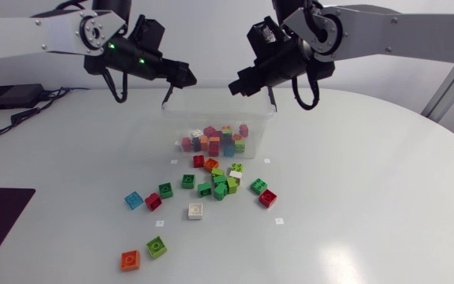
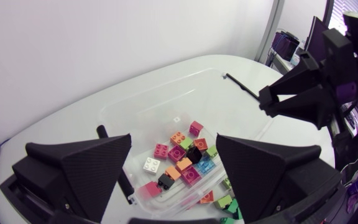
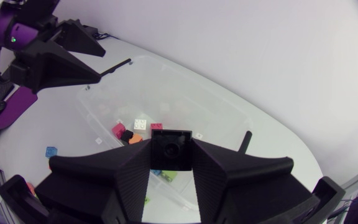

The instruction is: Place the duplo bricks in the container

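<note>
Two matte black grippers hang above the clear plastic container (image 1: 181, 118) that stands on the white table (image 1: 369, 205). The left gripper (image 1: 183, 77) is over the container's left end. In its own wrist view its fingers (image 2: 79, 168) stand wide apart with nothing between them and the container straight below, so this claw is open and empty. The right gripper (image 1: 237, 85) is over the container's right half. Its wrist view shows both fingers pressed from two sides against a small black brick (image 3: 171, 148), so it is clamped on that brick, which is held in the air above the container. Inside the container a heap of bricks (image 1: 215, 142) lies toward the near wall, with pink, orange, red, green, white, blue and black ones mixed. More bricks lie loose on the table in front of the container. A tight green and lime cluster (image 1: 221, 187) has a red brick (image 1: 199, 161) and an orange brick (image 1: 211, 165) just behind it. A green-and-red pair (image 1: 263, 192) lies to the cluster's right and a white brick (image 1: 195, 211) sits nearer the front. A blue brick (image 1: 135, 199) lies further left. Farthest from the container, a second orange brick (image 1: 130, 259) and a lone green brick (image 1: 157, 247) sit side by side.
</note>
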Robot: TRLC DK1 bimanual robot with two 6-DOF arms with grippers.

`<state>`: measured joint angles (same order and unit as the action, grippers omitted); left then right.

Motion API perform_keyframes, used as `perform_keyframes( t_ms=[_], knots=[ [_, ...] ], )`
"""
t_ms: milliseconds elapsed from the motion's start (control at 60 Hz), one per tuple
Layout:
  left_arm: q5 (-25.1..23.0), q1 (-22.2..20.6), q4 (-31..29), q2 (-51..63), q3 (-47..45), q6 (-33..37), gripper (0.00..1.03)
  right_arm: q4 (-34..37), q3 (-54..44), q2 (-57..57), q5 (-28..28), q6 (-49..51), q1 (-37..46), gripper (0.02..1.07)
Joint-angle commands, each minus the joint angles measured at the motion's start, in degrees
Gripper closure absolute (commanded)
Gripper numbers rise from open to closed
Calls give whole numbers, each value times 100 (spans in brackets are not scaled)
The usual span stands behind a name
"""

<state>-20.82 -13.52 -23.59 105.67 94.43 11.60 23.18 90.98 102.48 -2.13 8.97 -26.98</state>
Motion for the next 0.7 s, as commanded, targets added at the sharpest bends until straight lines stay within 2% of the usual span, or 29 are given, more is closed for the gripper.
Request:
perform_keyframes(
  t_ms=[0, 233, 383, 567, 600, 633, 683],
  knots=[
    [8, 77, -128, -591, -144, 53, 5, 152, 350, 308, 11, -124, -88, 84],
    [8, 297, -374, -1549, -1261, 519, 5, 407, 1220, 923, 20, -106, -123, 84],
    [-1, 719, -365, -2182, -2377, 1029, 5, 662, 1941, 1415, 20, -80, -123, 83],
    [-71, 1141, -339, -2657, -3265, 1530, 5, 925, 2583, 1908, 29, -89, -149, 81],
    [-107, 1229, -339, -2709, -3388, 1600, 5, 996, 2679, 1969, 20, -89, -158, 77],
    [-159, 1299, -330, -2736, -3528, 1653, 5, 1066, 2767, 2031, 29, -106, -167, 67],
    [-168, 1387, -295, -2780, -3748, 1767, 5, 1154, 2873, 2119, 29, -106, -185, 44]
  ],
)
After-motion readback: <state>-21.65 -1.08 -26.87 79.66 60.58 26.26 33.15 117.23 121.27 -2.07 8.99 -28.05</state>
